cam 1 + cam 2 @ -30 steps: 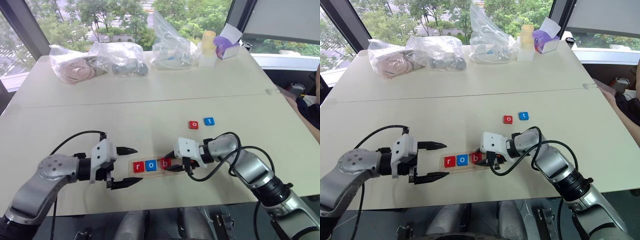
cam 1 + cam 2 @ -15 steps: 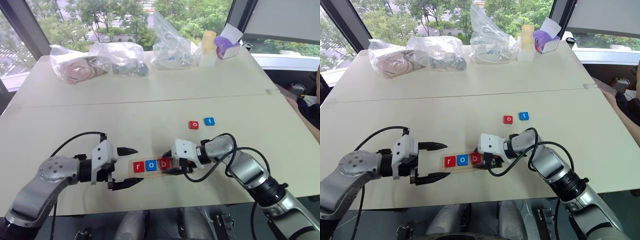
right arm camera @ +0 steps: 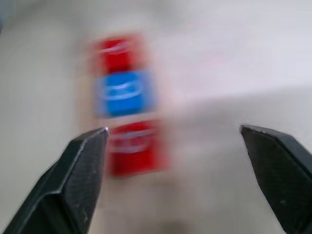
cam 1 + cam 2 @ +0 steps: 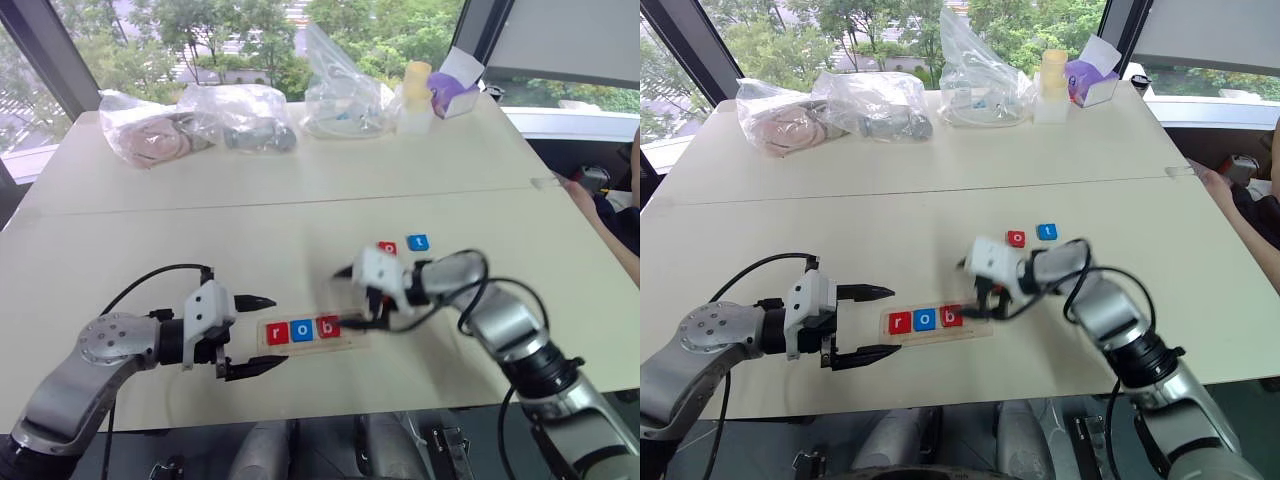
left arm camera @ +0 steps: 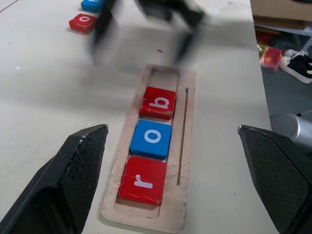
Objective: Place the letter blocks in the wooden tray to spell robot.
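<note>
— Nearest the robot, why does the left pincer (image 4: pixel 249 334) sit spread at the end of the wooden tray (image 4: pixel 352 343)?

— Likely to steady it; it grasps nothing. The tray holds r (image 5: pixel 143 179), o (image 5: pixel 151 138), b (image 5: pixel 158 103), filling the slots from that end.

— And the right pincer (image 4: pixel 352 297)?

— Released, empty, above the tray's vacant slots, so the b sits free.

— What's left?

— Farther out on the table (image 4: pixel 300 200), the red o (image 4: pixel 386 246) and blue t (image 4: pixel 418 241) side by side.

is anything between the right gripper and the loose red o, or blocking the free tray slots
Nothing visible. The right gripper hangs open above the tray's free end, and the red o lies beside the blue t on bare table just beyond it. The slots past the b are free.
</note>
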Robot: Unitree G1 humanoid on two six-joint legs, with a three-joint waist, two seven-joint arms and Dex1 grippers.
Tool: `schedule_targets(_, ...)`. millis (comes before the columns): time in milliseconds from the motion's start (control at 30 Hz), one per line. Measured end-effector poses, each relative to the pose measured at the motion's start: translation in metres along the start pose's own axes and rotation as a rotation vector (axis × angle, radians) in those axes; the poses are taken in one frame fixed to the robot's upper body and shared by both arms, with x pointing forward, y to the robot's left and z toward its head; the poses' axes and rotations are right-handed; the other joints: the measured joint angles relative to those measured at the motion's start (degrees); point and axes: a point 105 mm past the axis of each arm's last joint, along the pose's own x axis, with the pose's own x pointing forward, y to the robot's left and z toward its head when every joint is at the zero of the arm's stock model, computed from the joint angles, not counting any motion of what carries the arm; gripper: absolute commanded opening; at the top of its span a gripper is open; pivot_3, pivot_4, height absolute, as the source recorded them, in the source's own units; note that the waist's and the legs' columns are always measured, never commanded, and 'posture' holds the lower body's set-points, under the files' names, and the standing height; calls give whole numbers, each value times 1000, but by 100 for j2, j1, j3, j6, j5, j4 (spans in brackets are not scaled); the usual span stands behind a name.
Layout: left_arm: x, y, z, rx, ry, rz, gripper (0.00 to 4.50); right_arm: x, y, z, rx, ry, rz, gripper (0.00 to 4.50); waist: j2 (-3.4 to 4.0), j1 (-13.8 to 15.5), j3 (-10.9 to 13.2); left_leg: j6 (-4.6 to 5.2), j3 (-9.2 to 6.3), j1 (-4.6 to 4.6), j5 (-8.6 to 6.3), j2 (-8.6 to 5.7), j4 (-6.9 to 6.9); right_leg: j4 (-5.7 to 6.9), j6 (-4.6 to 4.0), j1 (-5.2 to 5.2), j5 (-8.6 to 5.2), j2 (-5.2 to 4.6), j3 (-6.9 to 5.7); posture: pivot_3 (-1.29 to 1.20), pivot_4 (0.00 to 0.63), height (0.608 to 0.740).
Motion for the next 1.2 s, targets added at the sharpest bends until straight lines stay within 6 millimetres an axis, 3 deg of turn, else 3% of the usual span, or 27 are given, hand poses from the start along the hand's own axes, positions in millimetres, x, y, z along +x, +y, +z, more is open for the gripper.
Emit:
schedule_targets(100,0,0,0,0,-3,1,4500,-14,-42,1,105,-3,-253,4432,-1,0,-1,-1,0,0,1,1,-5,0,-1,-3,1,0,0,0,150,740)
schedule_targets(233,3,-1,0,-4,-15,-3,4500,-22,-67,-34,320,125,-512,4432,1,-1,-1,-2,4,-7,1,1,-8,5,-3,-17,3,-1,5,0,150,740)
schedule_targets(567,8,3,1,18,-20,-8,4500,-6,-45,-38,489,192,-601,4432,3,-7,-2,-4,8,-9,3,4,-7,9,-6,-23,6,11,8,0,150,740)
schedule_targets(900,8,5,0,15,-19,-4,4500,-4,-35,-53,555,262,-627,4432,3,-38,-2,-4,9,-7,3,8,-9,9,-6,-24,6,20,8,0,150,740)
schedule_targets(1200,10,5,2,21,-32,-5,4500,4,-31,-52,615,250,-637,4432,4,-36,-3,-4,9,-5,3,12,-8,9,-9,-22,8,25,9,0,150,740)
